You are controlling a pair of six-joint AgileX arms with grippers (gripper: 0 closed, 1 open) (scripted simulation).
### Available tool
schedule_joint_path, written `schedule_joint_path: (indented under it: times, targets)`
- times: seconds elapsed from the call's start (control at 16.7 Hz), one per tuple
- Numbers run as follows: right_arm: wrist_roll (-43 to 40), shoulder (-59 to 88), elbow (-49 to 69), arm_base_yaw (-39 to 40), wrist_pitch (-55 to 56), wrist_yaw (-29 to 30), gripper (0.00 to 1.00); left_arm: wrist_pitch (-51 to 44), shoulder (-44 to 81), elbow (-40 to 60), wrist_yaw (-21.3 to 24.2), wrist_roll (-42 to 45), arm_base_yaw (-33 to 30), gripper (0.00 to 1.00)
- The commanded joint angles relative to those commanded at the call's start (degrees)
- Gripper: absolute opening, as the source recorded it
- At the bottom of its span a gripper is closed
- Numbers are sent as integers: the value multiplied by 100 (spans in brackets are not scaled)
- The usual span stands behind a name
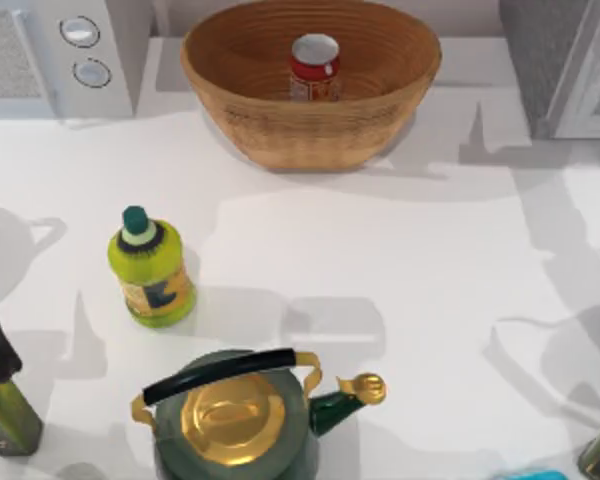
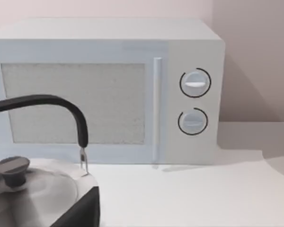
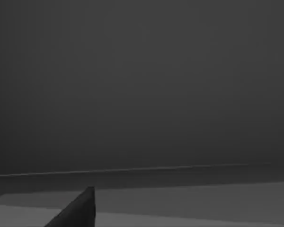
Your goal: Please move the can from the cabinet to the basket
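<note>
Red can stands upright inside your wicker basket (cabinet at right); either gripper's opening: cannot tell.

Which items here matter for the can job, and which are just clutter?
Job items: small red tin can standing upright inside the round tan wicker basket; grey speckled cabinet.

Clutter: white microwave, yellow-green bottle, green-and-gold kettle, dark olive bottle.

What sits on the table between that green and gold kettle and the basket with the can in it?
Nothing. In the top view the white table is bare between the kettle and the basket; the yellow-green bottle stands off to the left.
</note>
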Motion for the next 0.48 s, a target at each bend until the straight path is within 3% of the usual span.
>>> schedule_joint_path:
  times: [0.48]
  targets:
    - [-59,-2277,-2029,-763,-652,-714,100,0,0,0,0,0,0,100]
